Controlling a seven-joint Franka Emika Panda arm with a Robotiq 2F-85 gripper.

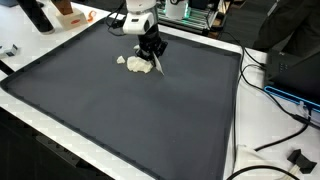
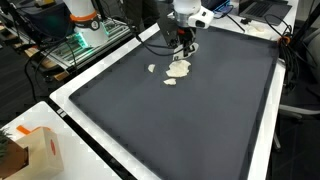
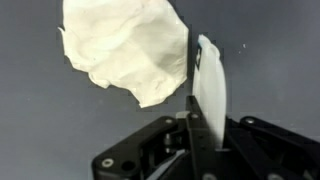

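In the wrist view the jaws are drawn close together on a thin white strip (image 3: 210,85), which stands upright between them, one dark finger pressed against its side. Just beyond and beside the strip lies a crumpled white tissue (image 3: 125,50), its edge meeting the strip; whether the two touch cannot be told.

In both exterior views the jaws point down at the far part of a dark mat (image 1: 130,120) (image 2: 180,130), right beside the tissue (image 1: 136,64) (image 2: 178,69). A small white scrap (image 1: 121,59) (image 2: 152,68) lies near the tissue, apart from it.

The mat covers most of the white desk (image 1: 250,140) (image 2: 62,105). An orange and white box (image 2: 40,150) stands at one corner of the desk in an exterior view. Black cables (image 1: 275,100) trail along one side.
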